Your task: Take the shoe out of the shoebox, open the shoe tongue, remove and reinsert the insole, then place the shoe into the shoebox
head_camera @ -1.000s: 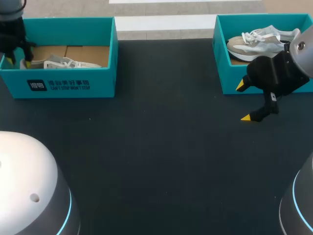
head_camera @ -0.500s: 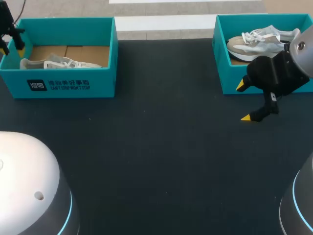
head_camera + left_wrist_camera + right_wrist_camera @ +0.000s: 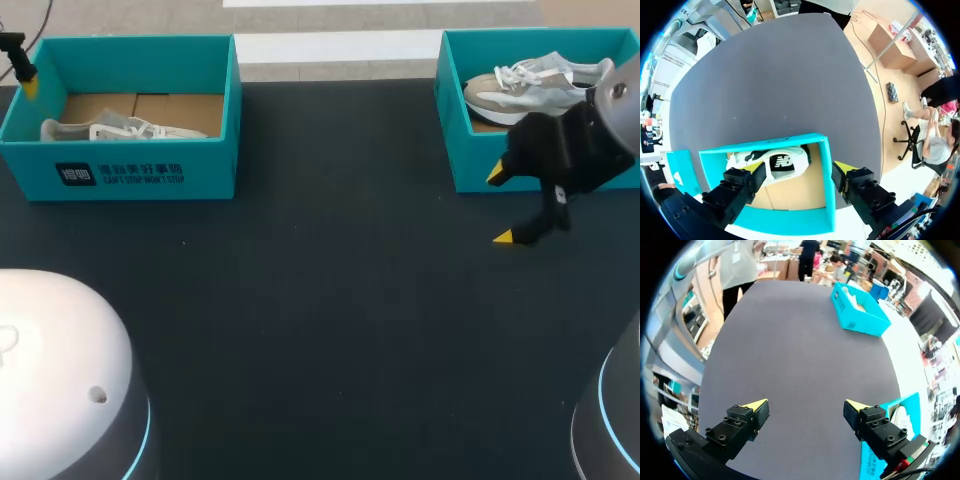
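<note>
Left gripper (image 3: 799, 169) — fingers spread wide, gripping nothing. It hangs above the left shoebox (image 3: 785, 223). The white shoe (image 3: 782, 161) lies in the box beneath it, at the end nearer the table's middle, on the brown cardboard floor. In the head view this box sits at about 10 o'clock on the table (image 3: 330, 300), and only one yellow tip shows, at the box's far outer corner.

Right gripper (image 3: 500, 205) — fingers also wide apart, nothing between them. It is over bare dark table, just in front of the right shoebox (image 3: 455, 140), which sits at about 2 o'clock. A second shoe (image 3: 530, 85), grey and white with white laces, rests inside that box. The two boxes stand well apart.
</note>
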